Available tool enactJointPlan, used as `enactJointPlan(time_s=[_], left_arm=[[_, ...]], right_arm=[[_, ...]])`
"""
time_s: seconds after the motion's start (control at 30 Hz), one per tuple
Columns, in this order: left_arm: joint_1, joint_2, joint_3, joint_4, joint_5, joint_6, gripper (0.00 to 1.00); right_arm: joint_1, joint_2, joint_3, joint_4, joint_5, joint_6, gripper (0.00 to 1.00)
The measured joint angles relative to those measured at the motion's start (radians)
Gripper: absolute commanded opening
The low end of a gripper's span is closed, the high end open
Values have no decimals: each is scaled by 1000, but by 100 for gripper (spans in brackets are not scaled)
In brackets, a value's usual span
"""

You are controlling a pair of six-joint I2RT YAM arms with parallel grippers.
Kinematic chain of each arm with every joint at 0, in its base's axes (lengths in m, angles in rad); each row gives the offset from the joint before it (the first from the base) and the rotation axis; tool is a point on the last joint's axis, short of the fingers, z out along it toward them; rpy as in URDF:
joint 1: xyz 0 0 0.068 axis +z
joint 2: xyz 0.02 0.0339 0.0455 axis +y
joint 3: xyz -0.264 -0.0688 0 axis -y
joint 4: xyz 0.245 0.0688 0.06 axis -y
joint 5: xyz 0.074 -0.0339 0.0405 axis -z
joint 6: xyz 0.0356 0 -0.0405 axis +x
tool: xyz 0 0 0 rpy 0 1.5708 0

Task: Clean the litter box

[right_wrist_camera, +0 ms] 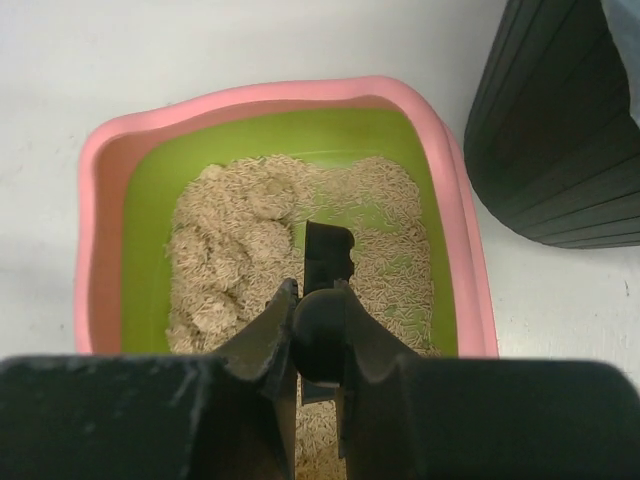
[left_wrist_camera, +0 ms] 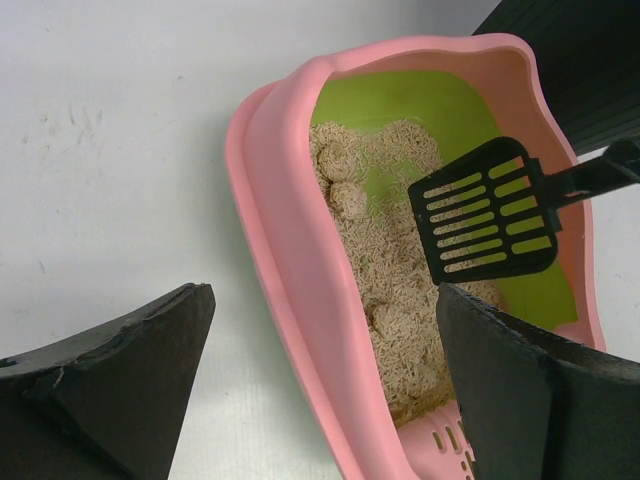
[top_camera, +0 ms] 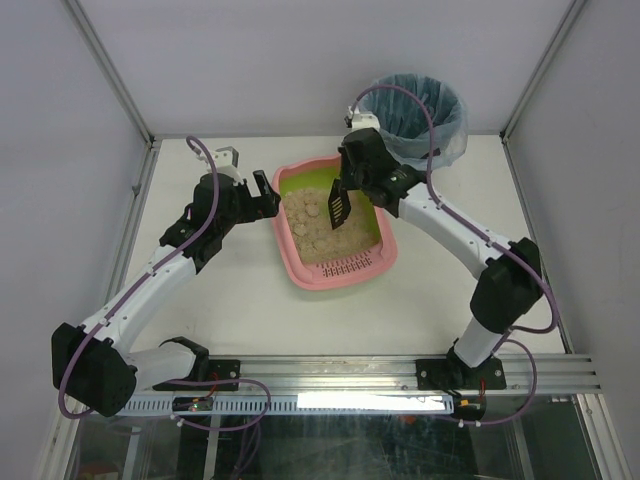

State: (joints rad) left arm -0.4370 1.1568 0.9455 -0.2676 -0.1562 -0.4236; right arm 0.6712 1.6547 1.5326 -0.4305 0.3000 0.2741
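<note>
The pink litter box (top_camera: 283, 240) with green lining lies mid-table and holds beige litter (top_camera: 315, 225) with a few clumps. Its slotted grille (top_camera: 345, 268) is at the near end. My right gripper (top_camera: 352, 180) is shut on the handle of a black slotted scoop (top_camera: 338, 205), held just over the litter; the scoop looks empty (left_wrist_camera: 485, 220). In the right wrist view the gripper (right_wrist_camera: 318, 300) clamps the handle and the scoop blade (right_wrist_camera: 328, 250) points into the box. My left gripper (left_wrist_camera: 325, 290) is open, with its jaws raised near the box's left rim (left_wrist_camera: 290, 250) and not touching it.
A black bin with a blue bag (top_camera: 415, 110) stands at the back right, just beyond the box's far corner; it also shows in the right wrist view (right_wrist_camera: 560, 130). White table (top_camera: 220, 300) lies to the left of and in front of the box. Enclosure walls surround the table.
</note>
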Motion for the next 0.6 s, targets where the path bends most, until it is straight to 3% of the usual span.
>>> enactJointPlan(time_s=[0.37,0.6], left_arm=[[0,0,0,-1,-1,-5,99],[0,0,0,-1,3,-6,99]], right_arm=[[-2,133,22,-2,190,190,0],[-13,161,18,0,205,322,0]])
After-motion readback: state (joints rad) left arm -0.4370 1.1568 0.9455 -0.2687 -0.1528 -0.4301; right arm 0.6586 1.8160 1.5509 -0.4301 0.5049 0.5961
